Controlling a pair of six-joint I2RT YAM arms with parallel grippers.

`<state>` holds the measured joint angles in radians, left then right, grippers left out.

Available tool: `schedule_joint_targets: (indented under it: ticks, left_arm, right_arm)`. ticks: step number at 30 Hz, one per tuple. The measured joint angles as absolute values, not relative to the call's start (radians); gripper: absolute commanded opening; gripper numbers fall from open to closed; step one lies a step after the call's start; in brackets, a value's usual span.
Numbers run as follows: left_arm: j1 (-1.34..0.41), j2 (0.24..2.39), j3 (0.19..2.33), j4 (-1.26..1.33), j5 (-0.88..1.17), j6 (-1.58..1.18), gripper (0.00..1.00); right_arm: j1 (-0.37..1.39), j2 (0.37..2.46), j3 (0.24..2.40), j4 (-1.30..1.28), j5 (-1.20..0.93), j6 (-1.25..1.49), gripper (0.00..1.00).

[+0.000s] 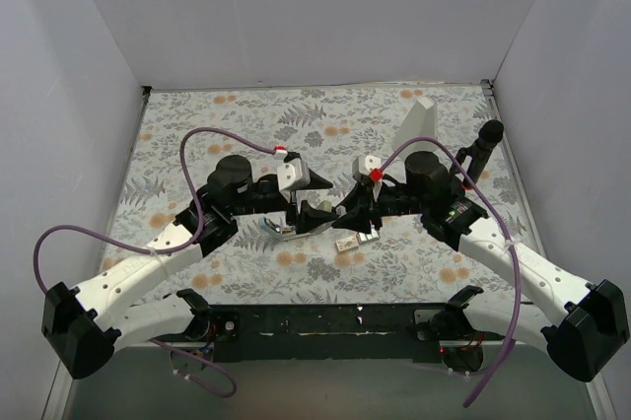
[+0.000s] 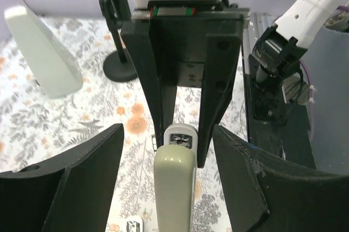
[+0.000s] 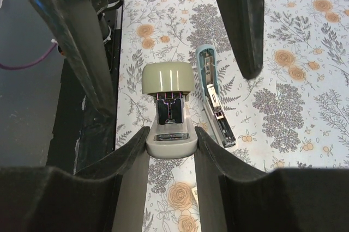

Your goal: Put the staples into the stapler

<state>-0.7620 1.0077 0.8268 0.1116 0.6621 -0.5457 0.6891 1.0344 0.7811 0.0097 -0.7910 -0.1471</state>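
The light blue stapler [image 3: 214,101] lies open on the floral mat, its silver channel facing up, just beyond a beige stapler [image 3: 169,87]. It also shows in the top view [image 1: 279,231]. My right gripper [image 3: 170,139] is shut on the beige stapler's base, with both fingers pressed against its sides. My left gripper [image 2: 169,150] is open and straddles the beige stapler's top [image 2: 174,188] with gaps on both sides. The two grippers meet at the table's middle, left [image 1: 317,213] and right [image 1: 347,215]. The small cream staples box [image 1: 347,243] lies under the right gripper, and only a corner [image 3: 194,191] shows between its fingers.
A tall white wedge block [image 1: 419,124] stands at the far right and also shows in the left wrist view [image 2: 43,52]. A black post on a round foot [image 1: 483,149] stands beside it. The black base rail [image 1: 325,319] runs along the near edge. White walls surround the table.
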Motion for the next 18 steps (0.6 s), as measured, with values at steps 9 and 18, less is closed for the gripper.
schedule_joint_targets:
  ticks: [9, 18]
  left_arm:
    - [-0.76, 1.1, 0.915, -0.106, 0.735, -0.51, 0.54]
    - [-0.754, 1.125, 0.958, -0.183, 0.786, -0.478, 0.27]
  right_arm:
    - [0.689, 1.034, 0.782, -0.013, -0.787, -0.174, 0.01]
    - [0.691, 1.035, 0.782, -0.021, -0.798, -0.18, 0.01]
